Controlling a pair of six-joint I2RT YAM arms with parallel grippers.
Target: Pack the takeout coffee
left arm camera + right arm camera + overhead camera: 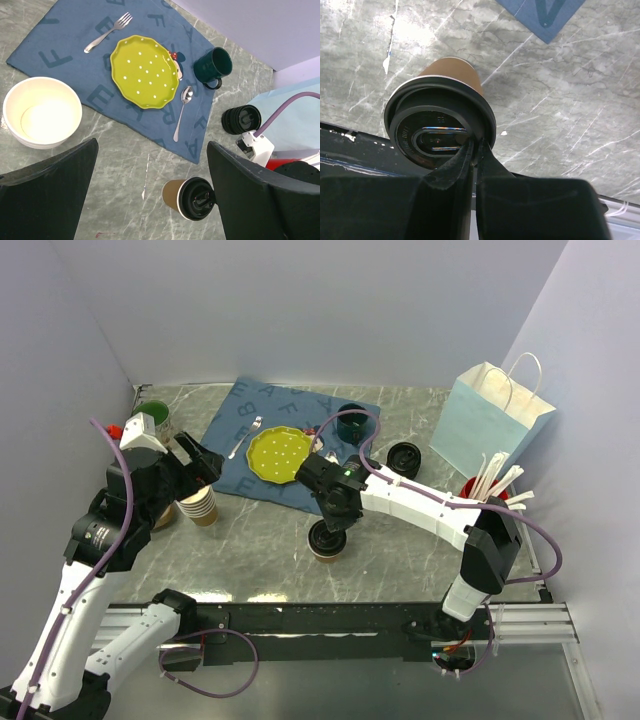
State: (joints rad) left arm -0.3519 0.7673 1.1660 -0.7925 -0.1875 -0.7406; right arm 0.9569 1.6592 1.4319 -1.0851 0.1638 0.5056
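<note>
A grey marble table (pixel 250 550) is being viewed from above; a blue lettered cloth (pixel 232 430), stacked paper cups (pixel 200 508), the takeout coffee (pixel 189 197), a black lid (pixel 404 455) and a blue paper bag (pixel 490 425) are on it.

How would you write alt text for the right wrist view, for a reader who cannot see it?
The right gripper pinches the near rim of the black lid on the takeout coffee, a brown paper cup standing on a grey marbled table. A corner of blue cloth shows at the top edge.

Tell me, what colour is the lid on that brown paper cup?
The takeout coffee has a black lid, clearest in the right wrist view.
</note>
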